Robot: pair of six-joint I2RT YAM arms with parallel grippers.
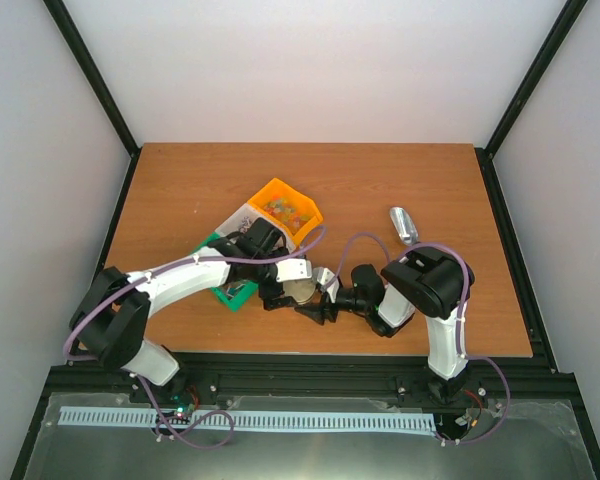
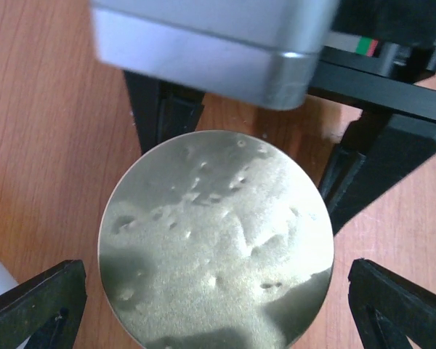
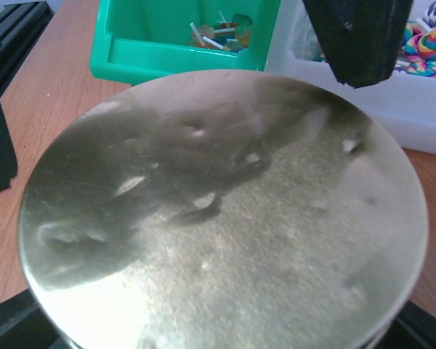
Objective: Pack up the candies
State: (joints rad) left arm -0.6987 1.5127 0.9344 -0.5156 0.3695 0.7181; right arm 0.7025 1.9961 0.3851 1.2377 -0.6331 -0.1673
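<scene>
many tiny candies (image 1: 286,210) lie loose in the orange bin (image 1: 276,186), beyond both claws. they look light, hard and apt to roll, so scooping with the metal scoop (image 1: 404,224), held by its handle, should beat pinching. the left gripper (image 2: 216,280) is spread wide astride a round tin (image 2: 218,240), with gaps showing at either side. the right gripper (image 1: 320,303) flanks the tin too, but i cannot tell whether it grips.

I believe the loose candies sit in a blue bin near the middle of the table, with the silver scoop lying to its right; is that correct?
Not quite: the bin holding the candies is orange, not blue, as the top external view shows. The silver scoop does lie to its right.
</scene>
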